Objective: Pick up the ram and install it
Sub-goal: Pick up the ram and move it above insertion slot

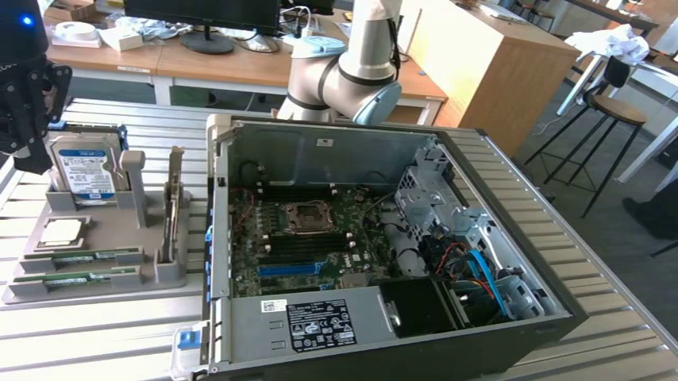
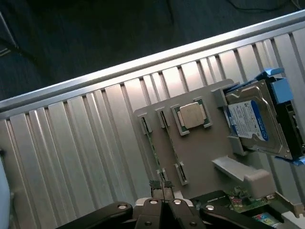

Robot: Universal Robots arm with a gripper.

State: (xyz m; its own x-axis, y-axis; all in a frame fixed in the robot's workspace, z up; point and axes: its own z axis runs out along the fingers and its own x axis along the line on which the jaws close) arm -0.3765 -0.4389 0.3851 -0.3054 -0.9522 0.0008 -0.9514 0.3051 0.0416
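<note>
Right now your black two-finger gripper (image 2: 162, 190) has its fingers pressed together, with nothing pinched between them. In the exterior view it hangs at the left edge, up over the end of the tray where the hard drive stands, clear of the tray.

Ram: two thin green circuit-board ram sticks (image 1: 90, 257) lie side by side and parallel. Each sits in its own slot of the grey moulded parts tray (image 1: 37, 294), at the tray's near end in the exterior view. Both are seated in the tray, neither lifted. In the wrist view you see them edge-on as two narrow strips. The pressed-together fingertips sit above them, in line with one end of the pair.

Same tray: a small square silver processor chip (image 1: 62, 232) lies flat in its pocket just beside the sticks. A boxy silver hard drive with a blue-white label (image 1: 85, 171) stands propped upright behind it.

The tray rests on the ribbed aluminium table (image 1: 106, 341), just beside the open black computer case (image 1: 551, 317), on the exterior view's left of it. The case lies with its open side up, its green motherboard (image 1: 317, 254) exposed and the processor socket (image 1: 307, 214) near the middle. The grey robot arm (image 1: 355, 71) rises behind the case
</note>
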